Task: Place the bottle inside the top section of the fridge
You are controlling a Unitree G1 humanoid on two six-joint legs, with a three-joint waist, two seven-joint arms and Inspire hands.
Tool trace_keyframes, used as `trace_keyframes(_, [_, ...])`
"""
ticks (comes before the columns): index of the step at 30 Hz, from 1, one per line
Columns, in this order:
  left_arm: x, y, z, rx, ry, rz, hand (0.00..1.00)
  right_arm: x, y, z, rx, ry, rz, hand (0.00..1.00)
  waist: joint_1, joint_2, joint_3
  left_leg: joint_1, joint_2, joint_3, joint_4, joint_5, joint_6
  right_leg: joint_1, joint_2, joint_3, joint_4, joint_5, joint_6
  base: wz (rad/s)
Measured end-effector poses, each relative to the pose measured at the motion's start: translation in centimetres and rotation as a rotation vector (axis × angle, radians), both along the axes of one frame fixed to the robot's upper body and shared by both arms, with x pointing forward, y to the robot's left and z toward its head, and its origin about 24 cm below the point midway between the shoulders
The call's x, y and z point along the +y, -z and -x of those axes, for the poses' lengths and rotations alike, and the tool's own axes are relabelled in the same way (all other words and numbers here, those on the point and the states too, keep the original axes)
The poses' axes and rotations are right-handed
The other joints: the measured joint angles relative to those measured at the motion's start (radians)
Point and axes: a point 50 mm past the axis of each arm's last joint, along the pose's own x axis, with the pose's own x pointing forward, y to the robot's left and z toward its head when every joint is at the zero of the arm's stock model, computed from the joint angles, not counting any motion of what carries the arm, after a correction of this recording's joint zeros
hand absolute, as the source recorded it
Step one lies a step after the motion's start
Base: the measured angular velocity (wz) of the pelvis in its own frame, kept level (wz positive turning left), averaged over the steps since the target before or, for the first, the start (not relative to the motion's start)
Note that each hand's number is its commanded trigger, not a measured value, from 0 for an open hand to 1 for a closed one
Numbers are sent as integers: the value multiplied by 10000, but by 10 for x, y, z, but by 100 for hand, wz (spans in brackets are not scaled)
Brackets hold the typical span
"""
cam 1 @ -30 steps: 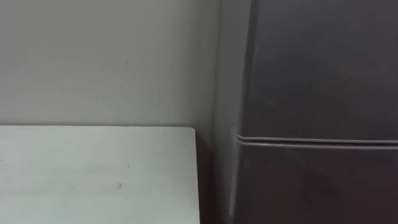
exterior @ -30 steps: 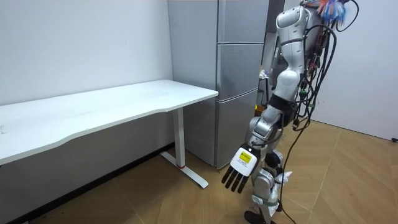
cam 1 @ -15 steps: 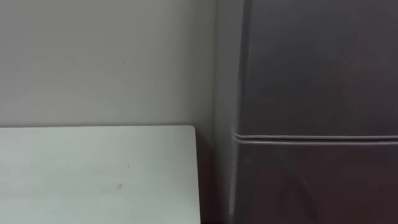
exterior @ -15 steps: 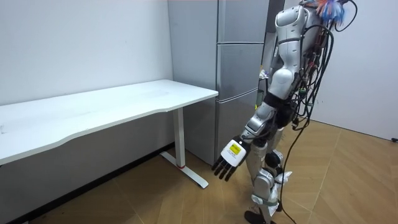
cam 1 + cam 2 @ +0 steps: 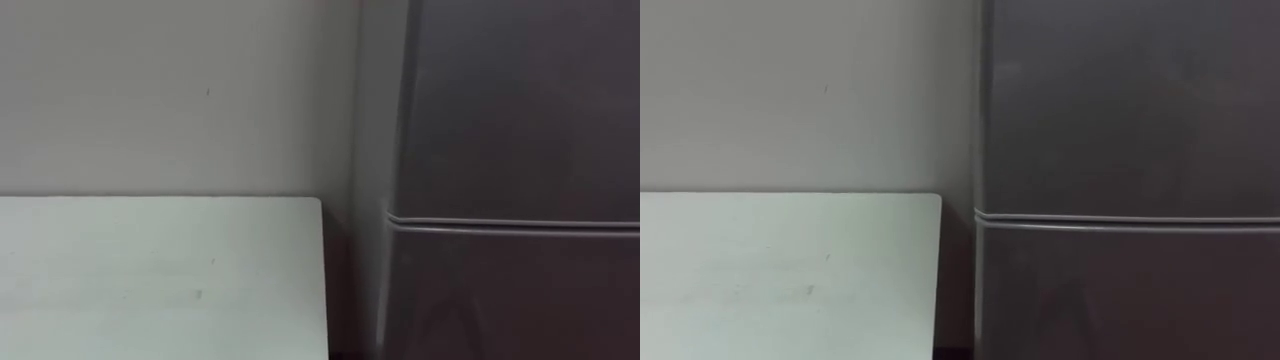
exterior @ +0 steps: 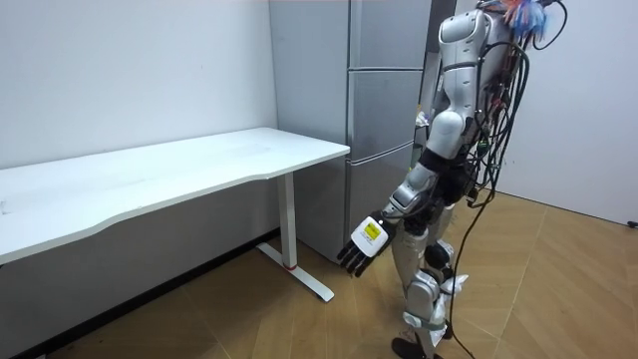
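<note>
Smooth grey flat-doored fridge (image 6: 382,120) is sitting shut at the room view's upper centre, with the robot standing right in front of it. Left hand (image 6: 364,242) is hanging low at centre frame, fingers loosely straight, holding nothing. Flat white matte table (image 6: 179,170) is stretching off left.

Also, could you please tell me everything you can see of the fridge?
The fridge is a tall grey cabinet with a smooth, metal-looking front. Horizontal seams split it into stacked doors, all shut, and no handle is visible. It stands upright on the wood floor by the pale wall. The end of the white table is beside it, with a narrow dark gap between them. The robot stands before it, and nothing is seen touching its doors.
</note>
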Motion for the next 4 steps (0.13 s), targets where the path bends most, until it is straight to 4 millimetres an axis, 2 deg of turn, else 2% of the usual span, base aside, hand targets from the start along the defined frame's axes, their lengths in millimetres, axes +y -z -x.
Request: trace_keyframes(4, [-1, 0, 0, -137, -20, 25, 0, 2, 0, -1, -44, -226, -408, 0, 24, 3, -5, -5, 8, -7, -11, -1, -1, 6, 6, -3, -144, 18, 2, 0])
